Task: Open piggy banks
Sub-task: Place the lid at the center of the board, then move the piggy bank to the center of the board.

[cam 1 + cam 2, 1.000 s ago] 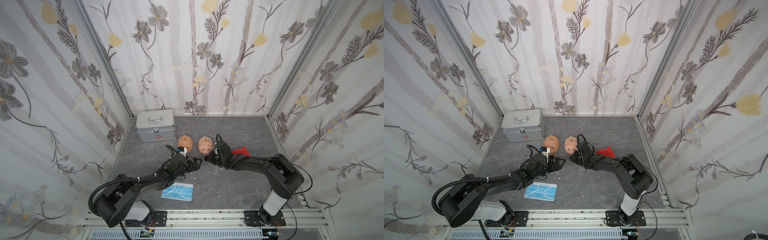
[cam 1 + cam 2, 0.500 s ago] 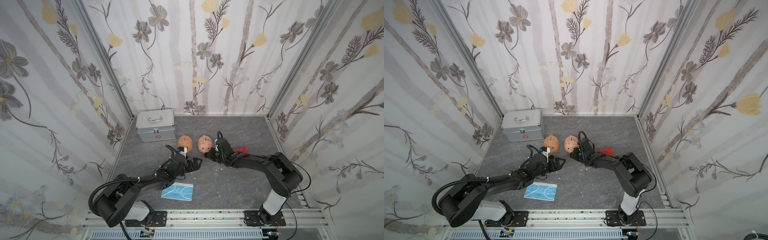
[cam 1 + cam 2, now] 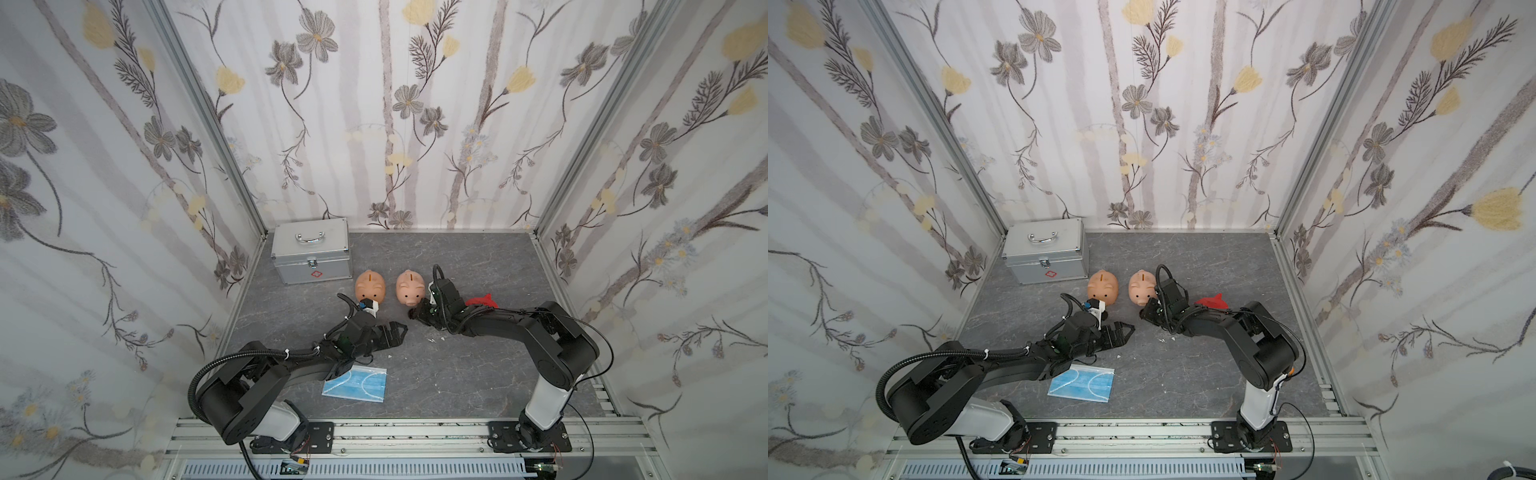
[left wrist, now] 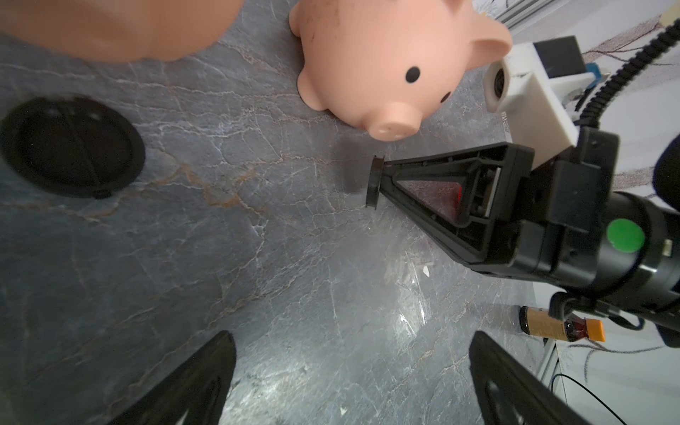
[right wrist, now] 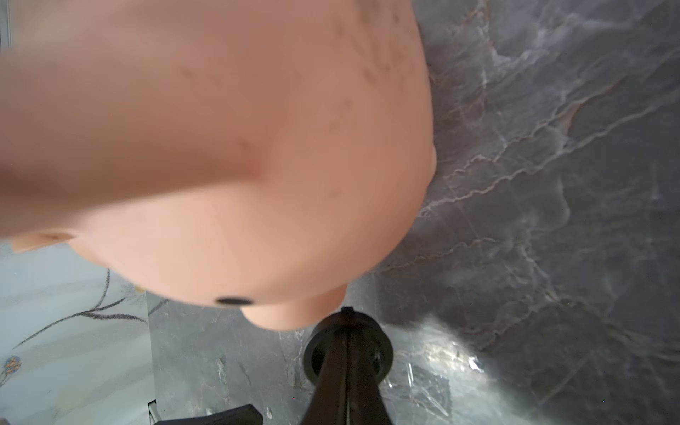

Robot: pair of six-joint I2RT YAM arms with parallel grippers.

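My left claw (image 3: 398,335) is wide open and holds nothing. It hangs low over the gray table (image 3: 478,374), near the middle. My left wrist view shows its two fingers (image 4: 198,382) far apart, with bare table between them.

My right claw (image 3: 414,314) is clenched on a black plug (image 4: 375,182). In both top views that plug is too small to make out. My left wrist view shows it from the side, thin like a coin, pinched at the tip of the claw. My right wrist view shows the black plug (image 5: 347,351) as a round ring, just in front of a pink snout.

That snout belongs to the right pink pig (image 3: 410,286). It stands upright, a bit back from the middle of the table, and my right claw is just beside its face. The left pink pig (image 3: 371,284) stands near it, on the side of the left edge. A flat red thing (image 3: 482,300) is behind my right arm, toward the right edge, and I can see only a bit of it.

A second plug (image 4: 71,147) lies flat on the table. Only my left wrist view shows it. I cannot find it in the top views.

A silver case (image 3: 311,253) sits in the far left corner. A blue face mask (image 3: 355,384) lies flat near the front edge, partly under my left arm.
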